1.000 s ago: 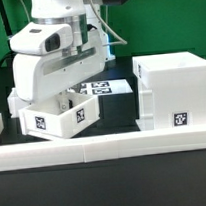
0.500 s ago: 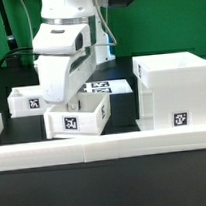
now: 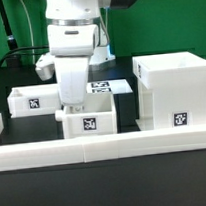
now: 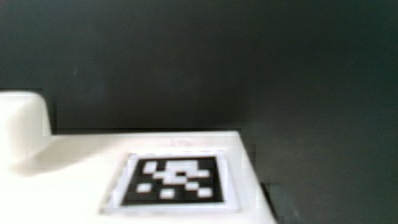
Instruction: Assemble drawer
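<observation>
My gripper (image 3: 75, 101) is shut on a small white box tray (image 3: 89, 121), holding it by a wall at the middle of the table, just behind the rail. The tray's tagged face points toward the camera. In the wrist view I see a white tray face with its tag (image 4: 178, 181) and a rounded white part (image 4: 20, 130); my fingers do not show there. A second small tray (image 3: 34, 99) sits at the exterior view's left. The large cube-like housing (image 3: 175, 88) stands at the exterior view's right, a short gap from the held tray.
A long low white rail (image 3: 105, 148) runs across the front of the table. The marker board (image 3: 100, 87) lies flat behind the held tray. A green wall and cables are at the back.
My gripper has carried the small tray toward the exterior view's right, closer to the housing. The tray has turned so its tagged face is square to the camera.
</observation>
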